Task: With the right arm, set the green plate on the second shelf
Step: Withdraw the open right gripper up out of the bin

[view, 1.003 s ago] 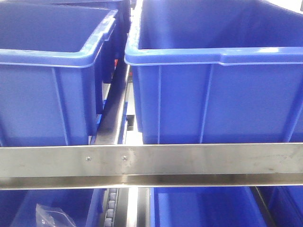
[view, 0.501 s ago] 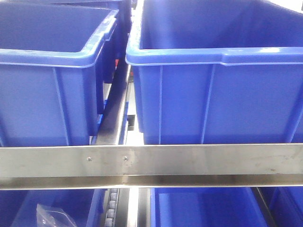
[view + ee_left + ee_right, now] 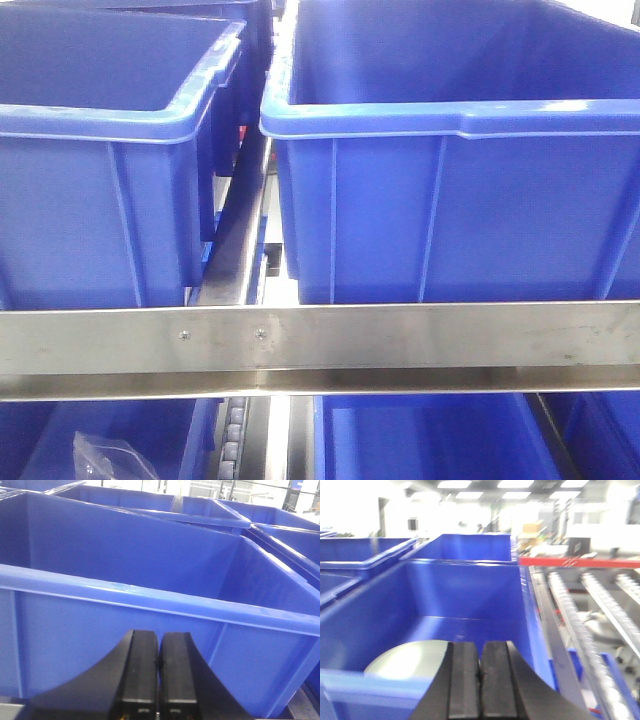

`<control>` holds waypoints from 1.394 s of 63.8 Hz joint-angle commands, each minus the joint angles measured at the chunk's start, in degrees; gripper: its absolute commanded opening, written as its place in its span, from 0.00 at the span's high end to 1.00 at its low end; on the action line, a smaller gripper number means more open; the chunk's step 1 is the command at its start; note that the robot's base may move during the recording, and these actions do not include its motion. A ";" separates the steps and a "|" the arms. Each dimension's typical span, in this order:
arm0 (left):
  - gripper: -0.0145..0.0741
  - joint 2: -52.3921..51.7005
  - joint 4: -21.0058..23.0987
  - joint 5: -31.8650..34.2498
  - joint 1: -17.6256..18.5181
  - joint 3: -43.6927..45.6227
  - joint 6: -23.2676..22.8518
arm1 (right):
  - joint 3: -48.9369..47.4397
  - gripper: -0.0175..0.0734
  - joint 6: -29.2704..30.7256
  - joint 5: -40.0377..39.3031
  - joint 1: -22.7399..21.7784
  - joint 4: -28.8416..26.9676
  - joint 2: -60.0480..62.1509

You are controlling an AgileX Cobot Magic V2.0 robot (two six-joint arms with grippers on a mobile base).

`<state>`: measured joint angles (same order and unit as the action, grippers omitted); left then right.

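While right tool (image 3: 480, 680) sat closed, empty, green plate (image 3: 410, 662) lay in blue bin (image 3: 470, 590) at 9 o'clock; shelf placement looked done, retreat remaining.

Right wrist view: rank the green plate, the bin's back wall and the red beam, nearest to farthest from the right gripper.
1. green plate, just left of the right gripper, lying in the bin.
2. bin's back wall, straight ahead.
3. red beam, far right, beyond the bin.
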<state>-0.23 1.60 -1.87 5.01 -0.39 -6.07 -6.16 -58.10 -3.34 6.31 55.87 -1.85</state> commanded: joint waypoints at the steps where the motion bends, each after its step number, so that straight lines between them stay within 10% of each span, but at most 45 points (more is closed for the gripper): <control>1: 0.69 -0.93 0.47 5.09 0.25 -2.34 -0.19 | 3.52 0.76 -0.84 -3.58 -0.91 -0.08 4.04; 47: 0.69 -0.93 0.47 5.09 0.25 -2.34 -0.19 | 6.72 0.76 -1.24 0.85 -2.13 -0.83 3.50; 70: 0.69 -0.93 0.47 5.09 0.25 -2.34 -0.19 | 6.72 0.76 48.78 4.62 -2.13 -48.21 3.50; 89: 0.69 -0.93 0.47 5.09 0.25 -2.34 -0.19 | 6.72 0.76 53.34 6.81 -2.13 -56.22 3.50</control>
<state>-0.23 1.60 -1.88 5.01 -0.39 -6.07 1.54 -5.61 7.86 4.52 0.00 0.61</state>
